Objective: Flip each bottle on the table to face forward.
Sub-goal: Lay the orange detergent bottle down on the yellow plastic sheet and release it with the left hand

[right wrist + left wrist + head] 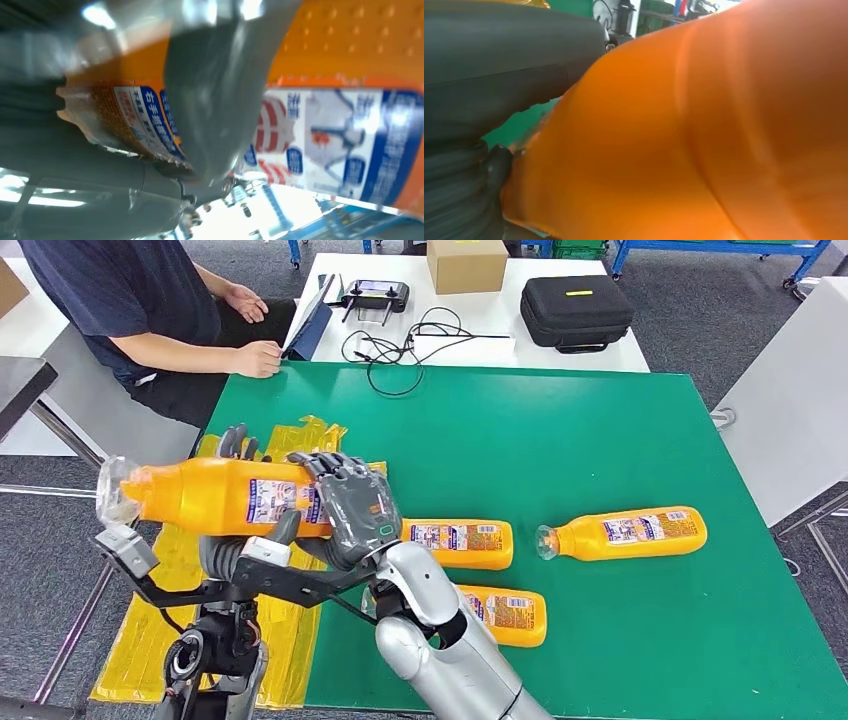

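While three orange bottles lay on the green worktop (600,440), a fourth, the held bottle (210,495), was raised above the worktop's near left corner, lying sideways with its clear cap end pointing away from the fingers and its white-and-blue label under them. Both hands were clamped on it: the right hand (350,505) wrapped over the labelled middle, and the left hand (235,550) cupped it from below, dark fingers (235,443) curling up behind.
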### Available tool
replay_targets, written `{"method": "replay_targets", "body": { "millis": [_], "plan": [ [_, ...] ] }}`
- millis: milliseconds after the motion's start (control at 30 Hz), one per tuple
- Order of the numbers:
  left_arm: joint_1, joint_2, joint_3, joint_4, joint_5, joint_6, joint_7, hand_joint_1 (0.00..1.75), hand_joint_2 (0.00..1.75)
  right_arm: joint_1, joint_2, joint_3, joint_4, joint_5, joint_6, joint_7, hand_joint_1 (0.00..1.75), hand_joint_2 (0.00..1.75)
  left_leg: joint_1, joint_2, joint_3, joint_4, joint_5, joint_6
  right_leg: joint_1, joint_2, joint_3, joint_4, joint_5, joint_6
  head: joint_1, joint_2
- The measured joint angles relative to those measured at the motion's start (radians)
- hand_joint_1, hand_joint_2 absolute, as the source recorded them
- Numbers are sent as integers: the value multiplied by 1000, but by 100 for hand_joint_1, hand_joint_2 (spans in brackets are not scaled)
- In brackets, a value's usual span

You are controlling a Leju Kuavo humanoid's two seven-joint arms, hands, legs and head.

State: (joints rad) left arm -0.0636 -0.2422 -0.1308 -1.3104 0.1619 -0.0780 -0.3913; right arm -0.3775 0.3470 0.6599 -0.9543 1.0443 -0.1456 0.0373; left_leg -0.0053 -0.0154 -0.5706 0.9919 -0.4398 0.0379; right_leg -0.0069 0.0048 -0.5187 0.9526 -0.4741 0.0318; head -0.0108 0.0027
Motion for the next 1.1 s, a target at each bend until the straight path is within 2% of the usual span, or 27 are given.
{"method": "replay_targets", "body": {
  "millis": [200,233,333,367,500,833,867,900,967,1000,1033,1100],
  "plan": [
    [68,10,46,-73,11,2,-6,0,175,-20,3,136,28,-113,17,26,175,175,0,0,0,0,0,0,0,0,-1,0,0,0,0,0],
    [79,10,54,-83,13,1,-5,23,175,-27,3,160,37,-140,17,32,175,175,0,0,0,0,0,0,0,0,-1,0,0,0,0,0],
    [112,10,74,-108,27,-9,-1,142,175,-55,3,230,70,-220,16,38,175,175,0,0,0,0,0,0,0,0,-1,-1,0,0,0,0],
    [122,10,80,-115,34,-15,0,159,175,-65,3,249,83,-242,15,37,175,175,0,0,0,0,0,0,0,0,-1,-1,0,0,0,0],
    [153,10,100,-129,51,-33,3,175,175,-91,3,293,125,-283,12,30,175,175,0,0,0,0,0,0,0,0,-1,0,0,0,0,0],
    [176,10,125,-133,59,-37,5,175,175,-113,9,325,191,-307,-5,9,174,175,0,1,0,0,0,0,0,1,-2,-1,0,0,0,0],
    [177,10,127,-133,59,-37,6,175,175,-114,10,325,196,-305,-7,8,147,175,0,2,0,0,0,0,0,1,-2,-1,0,0,0,0],
    [179,10,128,-133,59,-37,7,175,175,-114,10,325,200,-303,-10,7,103,175,0,2,0,0,0,0,0,1,-2,-1,0,0,0,0],
    [180,10,130,-133,59,-37,8,175,175,-112,12,325,208,-300,-19,6,17,87,0,2,0,0,0,0,0,1,-2,-1,0,0,0,0],
    [180,10,131,-133,56,-35,7,175,175,-110,13,323,210,-301,-24,1,0,44,0,1,0,0,0,0,0,1,-2,-1,0,0,0,0],
    [179,10,132,-133,47,-30,3,175,175,-106,13,318,213,-302,-28,-7,0,0,0,1,0,0,0,0,0,1,-2,-1,0,0,0,0],
    [177,10,134,-134,-1,1,-12,175,175,-92,12,297,216,-296,-30,-27,0,0,0,1,0,0,0,0,0,1,-2,-1,0,0,0,0]
  ]
}}
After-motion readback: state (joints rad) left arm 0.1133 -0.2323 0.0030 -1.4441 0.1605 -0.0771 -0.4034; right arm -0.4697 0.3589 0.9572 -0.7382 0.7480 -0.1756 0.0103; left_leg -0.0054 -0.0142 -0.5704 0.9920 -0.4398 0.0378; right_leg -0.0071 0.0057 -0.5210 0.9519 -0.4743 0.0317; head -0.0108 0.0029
